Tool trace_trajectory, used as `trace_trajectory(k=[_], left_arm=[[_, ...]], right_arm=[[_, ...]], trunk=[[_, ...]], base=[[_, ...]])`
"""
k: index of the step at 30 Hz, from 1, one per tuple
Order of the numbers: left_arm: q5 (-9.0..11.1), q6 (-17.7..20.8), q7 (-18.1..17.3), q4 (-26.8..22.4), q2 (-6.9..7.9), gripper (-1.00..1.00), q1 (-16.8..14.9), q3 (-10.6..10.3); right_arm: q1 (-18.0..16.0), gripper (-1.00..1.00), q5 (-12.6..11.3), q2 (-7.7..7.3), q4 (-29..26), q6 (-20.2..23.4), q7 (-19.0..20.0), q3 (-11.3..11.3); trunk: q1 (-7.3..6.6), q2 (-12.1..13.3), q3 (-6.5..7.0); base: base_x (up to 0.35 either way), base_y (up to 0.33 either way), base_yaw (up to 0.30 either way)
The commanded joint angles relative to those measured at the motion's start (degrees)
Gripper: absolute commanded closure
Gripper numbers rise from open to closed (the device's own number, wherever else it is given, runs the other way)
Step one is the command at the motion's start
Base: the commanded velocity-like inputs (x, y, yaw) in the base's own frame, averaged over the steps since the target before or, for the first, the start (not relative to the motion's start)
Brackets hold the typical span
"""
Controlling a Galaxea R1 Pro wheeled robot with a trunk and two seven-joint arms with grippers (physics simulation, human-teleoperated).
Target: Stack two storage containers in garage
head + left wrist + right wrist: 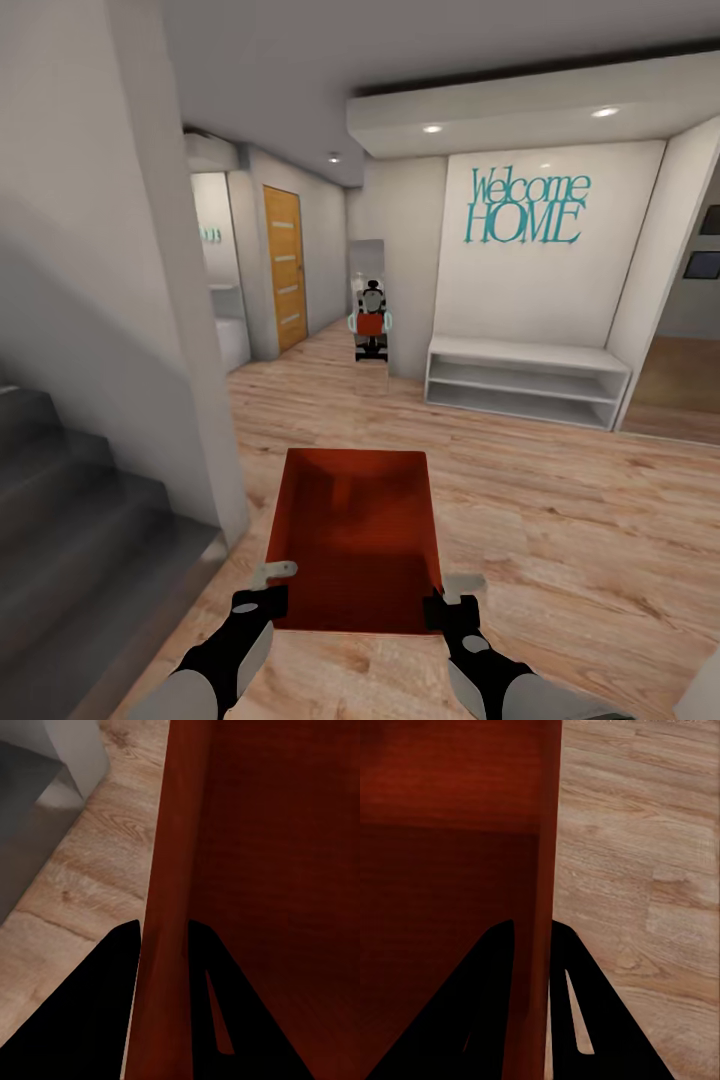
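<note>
Container [352, 540], the orange-red open-top bin, hangs between the two grippers in the head view, held clear of the wood-plank floor [560, 520]. The left gripper [262, 592] pinches its left wall near the close corner; the right gripper [450, 598] pinches the right wall likewise. Ahead of the grippers lie a hallway, a white bench [525, 380] beneath a "Welcome HOME" sign [527, 208], and a wooden door [284, 265]; grey stairs [70, 520] sit outboard of the left gripper.

In the left wrist view, the left gripper's fingers [97, 1020] straddle the bin wall, clamped on it.

In the right wrist view, the right fingers [480, 1012] clamp the opposite wall.

The carry toward the garage seems underway; next, driving on while keeping both grips level.
</note>
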Motion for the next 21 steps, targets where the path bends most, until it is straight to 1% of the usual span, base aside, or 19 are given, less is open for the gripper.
trace_trajectory(k=[1, 21], left_arm=[[0.2, 0.4, 0.3, 0.0, -0.03, 1.00, 0.0, 0.7], [0.2, 0.4, 0.3, 0.0, -0.03, 1.00, 0.0, 0.7]], right_arm=[[-0.1, 1.00, -0.7, -0.01, -0.1, -0.4, -0.5, -1.1], [-0.1, 1.00, -0.7, -0.01, -0.1, -0.4, -0.5, -1.1]], trunk=[[0.03, 0.0, -0.06], [0.03, 0.0, -0.06]], base=[[0.322, 0.000, 0.000], [0.322, 0.000, 0.000]])
